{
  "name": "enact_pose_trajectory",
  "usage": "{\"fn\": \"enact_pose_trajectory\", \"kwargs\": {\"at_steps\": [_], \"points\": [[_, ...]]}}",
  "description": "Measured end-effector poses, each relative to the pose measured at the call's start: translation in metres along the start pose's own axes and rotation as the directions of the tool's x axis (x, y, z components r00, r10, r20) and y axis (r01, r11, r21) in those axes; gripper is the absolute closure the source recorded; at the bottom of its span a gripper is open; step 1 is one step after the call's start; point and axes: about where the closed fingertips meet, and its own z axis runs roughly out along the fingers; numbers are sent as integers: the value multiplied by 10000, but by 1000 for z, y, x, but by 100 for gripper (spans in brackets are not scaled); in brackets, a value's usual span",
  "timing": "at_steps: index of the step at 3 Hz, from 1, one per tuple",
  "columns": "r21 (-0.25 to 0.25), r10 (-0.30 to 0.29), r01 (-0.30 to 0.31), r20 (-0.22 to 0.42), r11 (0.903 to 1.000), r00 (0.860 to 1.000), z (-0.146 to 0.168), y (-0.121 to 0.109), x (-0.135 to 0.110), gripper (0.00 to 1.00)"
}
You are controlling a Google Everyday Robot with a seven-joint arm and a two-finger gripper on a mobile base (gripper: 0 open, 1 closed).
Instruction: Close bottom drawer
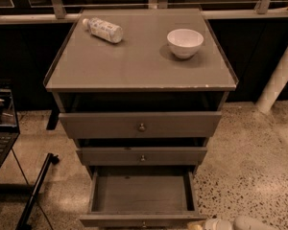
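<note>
The grey-brown cabinet has three drawers. The bottom drawer (142, 195) is pulled far out, and its empty inside shows. Its long low front panel (142, 220) lies at the bottom edge of the view, with its small knob (144, 224) barely in view. My gripper (212, 224) shows only as a pale tip at the bottom right, just in front of the drawer's right front corner. The arm (252, 223) lies behind it to the right.
The top drawer (140, 124) and the middle drawer (142, 155) stand slightly out. A plastic bottle (103, 29) lies on the cabinet top, and a white bowl (185, 42) stands there. A laptop (1, 128) on a stand is at the left. A white post (278, 75) is at the right.
</note>
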Motion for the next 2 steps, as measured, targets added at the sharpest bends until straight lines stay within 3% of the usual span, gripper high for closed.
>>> {"fn": "enact_pose_trajectory", "kwargs": {"at_steps": [2], "points": [[-256, 406, -415, -319, 9988, 9987, 27, -19, 11, 100]]}}
